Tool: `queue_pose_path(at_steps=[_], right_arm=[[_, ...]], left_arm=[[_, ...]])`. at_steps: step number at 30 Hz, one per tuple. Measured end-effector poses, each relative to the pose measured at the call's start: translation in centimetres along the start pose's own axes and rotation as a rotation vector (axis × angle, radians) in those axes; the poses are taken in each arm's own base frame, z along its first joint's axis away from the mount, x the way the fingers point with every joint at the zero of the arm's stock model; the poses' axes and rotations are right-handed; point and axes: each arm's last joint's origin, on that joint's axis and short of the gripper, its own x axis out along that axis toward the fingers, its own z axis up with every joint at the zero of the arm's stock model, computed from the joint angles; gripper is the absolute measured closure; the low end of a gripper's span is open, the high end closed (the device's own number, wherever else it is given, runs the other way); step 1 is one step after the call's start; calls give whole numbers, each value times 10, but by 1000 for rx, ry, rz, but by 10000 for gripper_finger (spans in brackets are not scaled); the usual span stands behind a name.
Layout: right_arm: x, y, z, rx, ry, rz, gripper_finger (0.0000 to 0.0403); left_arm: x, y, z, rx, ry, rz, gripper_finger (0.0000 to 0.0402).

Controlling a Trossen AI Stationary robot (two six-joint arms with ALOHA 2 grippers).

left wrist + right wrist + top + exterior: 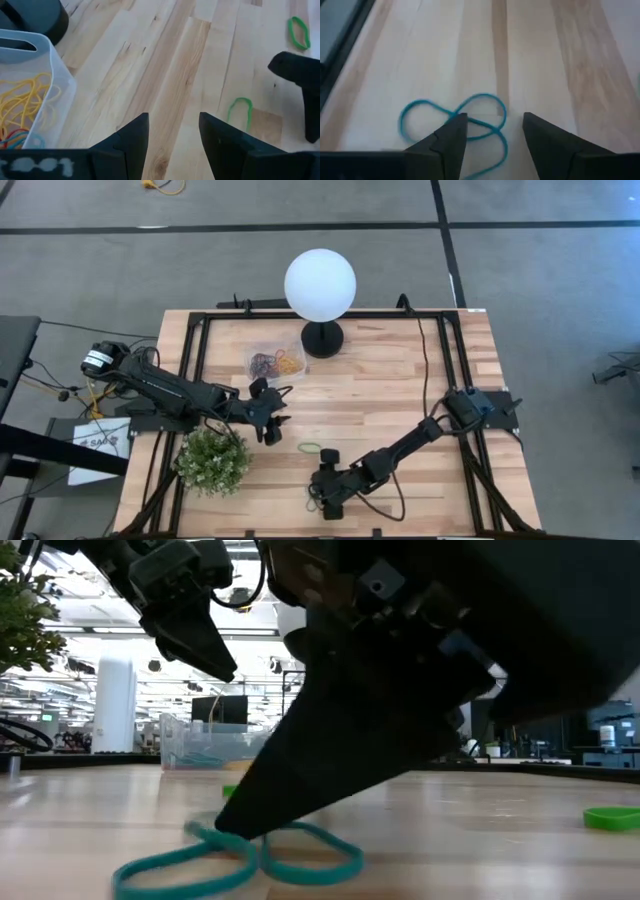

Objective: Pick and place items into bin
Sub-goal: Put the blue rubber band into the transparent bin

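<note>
Pick step: right gripper (492, 132) spread, empty, over teal band (455, 120) on surface (545, 60). Next: lower, clench. Left gripper (172, 132) released, near bin (55, 75).

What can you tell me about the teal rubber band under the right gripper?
The teal rubber band is a thin, soft-looking loop twisted into a figure-eight, lying flat on the light wooden table near its front edge. It is one piece, crossed over itself in the middle. The right gripper is open just above it, one finger on each side of the crossing; in the low view a fingertip reaches the band. It is not lifted yet.
</note>
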Motion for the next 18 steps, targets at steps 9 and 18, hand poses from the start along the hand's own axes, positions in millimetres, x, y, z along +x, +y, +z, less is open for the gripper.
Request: queue_pose_path(at_steps=[9, 18], right_arm=[[20, 2, -13, -18, -32, -5, 246], [1, 0, 3, -70, -47, 19, 392]], left_arm=[[0, 0, 0, 0, 1, 1, 237], [0, 0, 0, 0, 1, 1, 237]])
